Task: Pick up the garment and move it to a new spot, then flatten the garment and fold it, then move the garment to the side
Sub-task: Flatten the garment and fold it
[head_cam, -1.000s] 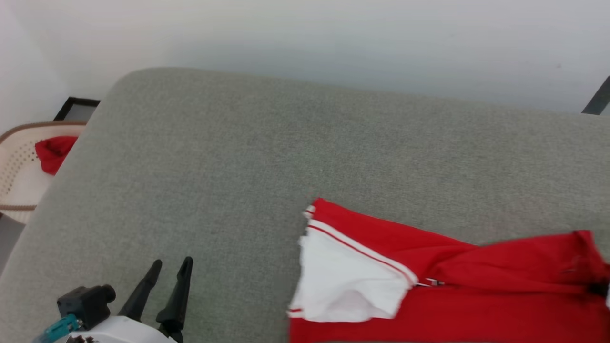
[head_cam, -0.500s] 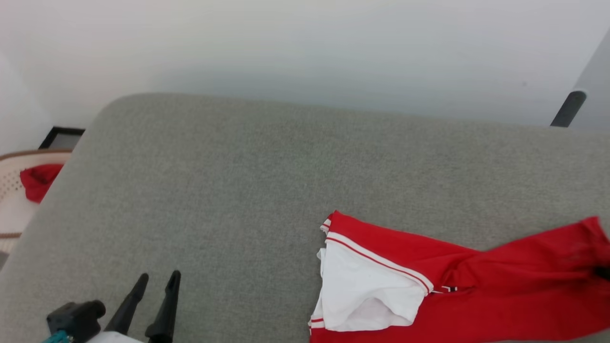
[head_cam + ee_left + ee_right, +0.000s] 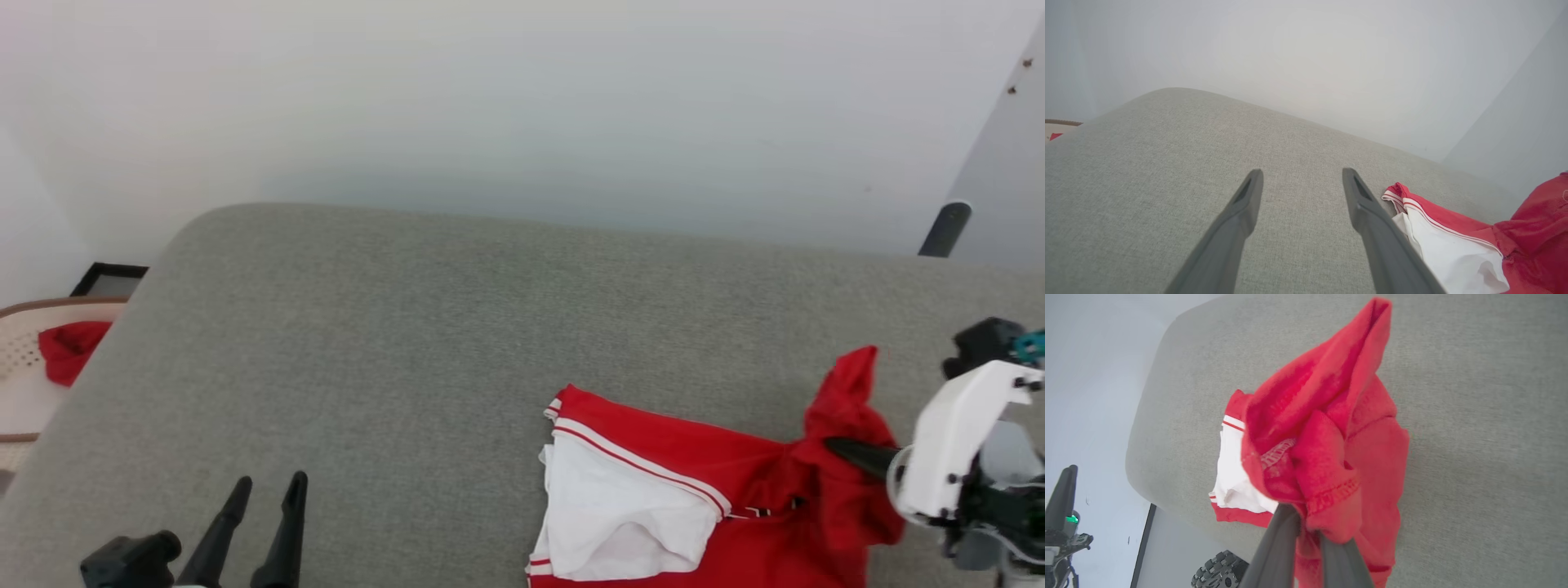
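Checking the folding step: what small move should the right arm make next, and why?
Probably carry the held fold left over the white part and lower it: the right gripper is shut on a bunched red fold of the garment, while its white sleeve lies on the grey cushion.

Right claw: black tapered fingers, set in a white wrist shell with small dark screws. Above the shell sits a black camera block with a teal connector. Below the shell are grey and black joint parts.

Left claw: two long dark pointed fingers, recessed on the inner faces near the tips. A second camera block, black, goes with it.

Wheel: black, knobbly tread.
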`<state>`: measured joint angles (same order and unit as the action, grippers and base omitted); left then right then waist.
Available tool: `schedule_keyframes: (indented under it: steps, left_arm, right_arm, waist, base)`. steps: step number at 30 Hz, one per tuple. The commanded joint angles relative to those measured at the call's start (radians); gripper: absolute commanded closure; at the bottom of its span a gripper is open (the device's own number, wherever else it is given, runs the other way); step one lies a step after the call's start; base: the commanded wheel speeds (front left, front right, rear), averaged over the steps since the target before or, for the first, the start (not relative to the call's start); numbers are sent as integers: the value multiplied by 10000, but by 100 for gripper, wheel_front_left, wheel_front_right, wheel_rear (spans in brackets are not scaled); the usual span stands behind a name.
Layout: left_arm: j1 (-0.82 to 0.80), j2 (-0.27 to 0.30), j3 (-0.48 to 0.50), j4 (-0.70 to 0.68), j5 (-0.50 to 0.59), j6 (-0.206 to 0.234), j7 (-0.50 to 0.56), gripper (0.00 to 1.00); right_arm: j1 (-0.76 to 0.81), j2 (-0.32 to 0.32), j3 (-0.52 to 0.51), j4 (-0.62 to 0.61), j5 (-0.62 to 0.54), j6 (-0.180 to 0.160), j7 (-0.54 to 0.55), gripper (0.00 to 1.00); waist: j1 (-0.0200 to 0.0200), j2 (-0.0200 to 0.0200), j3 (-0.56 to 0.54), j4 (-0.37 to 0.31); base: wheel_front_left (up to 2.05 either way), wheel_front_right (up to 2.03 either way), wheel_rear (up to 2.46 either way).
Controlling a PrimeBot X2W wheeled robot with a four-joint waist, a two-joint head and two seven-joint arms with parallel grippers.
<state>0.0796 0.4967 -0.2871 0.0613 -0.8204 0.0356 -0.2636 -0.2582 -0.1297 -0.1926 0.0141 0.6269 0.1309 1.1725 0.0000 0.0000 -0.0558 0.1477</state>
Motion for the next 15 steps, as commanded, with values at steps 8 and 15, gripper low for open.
schedule_keyframes:
  steps: [8,15]
  left_arm:
    - [-193,-324,-68,261,268,-293,1,0]
    - [-538,-510,-351,451,344,-428,85,0]
  right_arm:
    - [192,708,1197,-46,183,-3,-570,100]
    - [108,804,2444,1124,215,-3,-1648,100]
  waist:
    - [0,0,-139,836]
    - [0,0,-41,1518]
  base:
    - [0,0,0]
    - [0,0,0]
